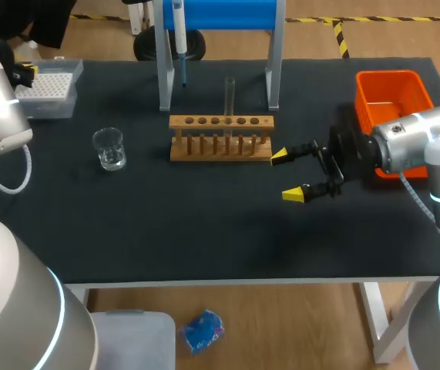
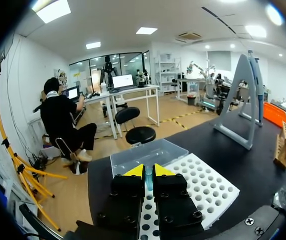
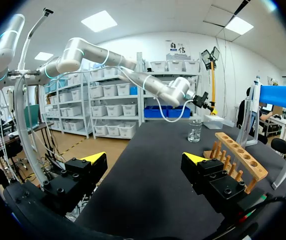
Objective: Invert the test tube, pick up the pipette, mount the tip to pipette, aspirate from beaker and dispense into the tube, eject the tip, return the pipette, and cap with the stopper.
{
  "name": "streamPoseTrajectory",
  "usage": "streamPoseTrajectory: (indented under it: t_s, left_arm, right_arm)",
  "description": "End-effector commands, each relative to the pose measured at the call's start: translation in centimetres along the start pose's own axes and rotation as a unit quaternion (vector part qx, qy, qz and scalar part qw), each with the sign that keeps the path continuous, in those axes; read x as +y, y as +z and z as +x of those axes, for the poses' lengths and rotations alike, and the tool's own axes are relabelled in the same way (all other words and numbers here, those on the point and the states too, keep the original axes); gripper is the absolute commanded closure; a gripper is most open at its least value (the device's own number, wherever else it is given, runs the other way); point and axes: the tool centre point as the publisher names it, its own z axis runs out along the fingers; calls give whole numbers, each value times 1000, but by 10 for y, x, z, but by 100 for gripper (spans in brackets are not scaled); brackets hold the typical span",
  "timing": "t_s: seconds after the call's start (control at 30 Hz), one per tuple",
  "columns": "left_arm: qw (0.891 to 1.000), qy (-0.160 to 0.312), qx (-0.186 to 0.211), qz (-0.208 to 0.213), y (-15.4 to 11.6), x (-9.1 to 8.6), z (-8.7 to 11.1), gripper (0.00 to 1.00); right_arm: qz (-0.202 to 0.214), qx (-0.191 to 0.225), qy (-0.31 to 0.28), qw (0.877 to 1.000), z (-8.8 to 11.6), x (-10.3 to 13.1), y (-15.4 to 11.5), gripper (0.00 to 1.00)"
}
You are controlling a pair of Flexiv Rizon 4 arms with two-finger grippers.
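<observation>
**Test tube upright in rack**

It stands centre frame. The beaker to its left holds a little clear liquid. Right gripper gapes wide beside the rack. The left gripper, pinched narrow, hovers over the tip box at upper left.

Orange bin, black table, blue-topped stand

The site was a laboratory bench. A black table carried a tube rack, a beaker, a pipette on a stand, and a tip box.
</observation>
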Motion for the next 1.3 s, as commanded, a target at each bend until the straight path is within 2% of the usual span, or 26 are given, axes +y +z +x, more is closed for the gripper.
streamPoseTrajectory:
  t_s: [0.03,0.6,0.83,0.93,1.1,1.2,1.3]
  left_arm:
    - [1000,1,-1,0,-11,-4,2,100]
    - [1000,22,-8,12,-30,-35,6,100]
    - [999,38,2,24,-47,-57,14,100]
    - [998,38,36,37,-61,-72,26,100]
    - [992,74,95,45,-91,-95,56,100]
    - [984,104,138,42,-110,-106,79,100]
    - [973,135,186,22,-129,-113,108,100]
  right_arm:
    - [1,-1,0,1000,1,0,0,0]
    - [1,-1,0,1000,1,0,0,0]
    - [1,-1,0,1000,1,0,0,0]
    - [1,-1,0,1000,1,0,0,0]
    - [1,-1,0,1000,1,0,0,0]
    - [1,-1,0,1000,1,0,0,0]
    - [1,-1,0,1000,1,0,0,0]
